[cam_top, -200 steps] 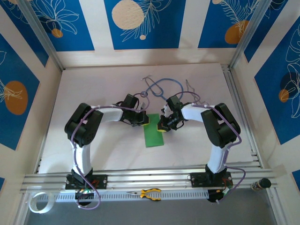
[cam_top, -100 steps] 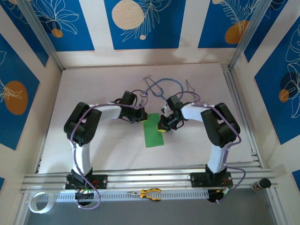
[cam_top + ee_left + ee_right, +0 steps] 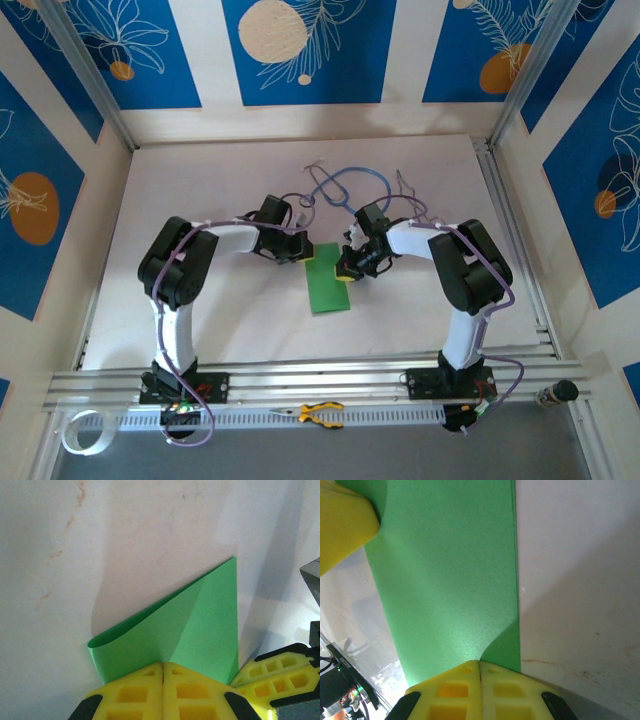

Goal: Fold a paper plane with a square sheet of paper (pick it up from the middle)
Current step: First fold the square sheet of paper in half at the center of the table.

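Corner fold in hand at the far end of the green strip

The square sheet of paper [image 3: 329, 279] is seen lying on the bench [image 3: 200, 190] midway between the two arms, already doubled into a long strip. The left jaws are shut tight, with their tips set against a far corner that is turned over into a triangular flap [image 3: 200, 625]. The flap's fold [image 3: 100, 647] is rounded and not yet creased. The right jaws are likewise shut, with their tips resting on the strip near its long edge. Whether paper is pinched between either pair cannot be told.

The step in hand is judged to be the first diagonal nose fold. For it to be done well, the flap's edge should be lined up with the strip's long edge and the strip pinned by the right jaws. The rounded fold should then be pressed flat from the point outward, so that no skew is set in.
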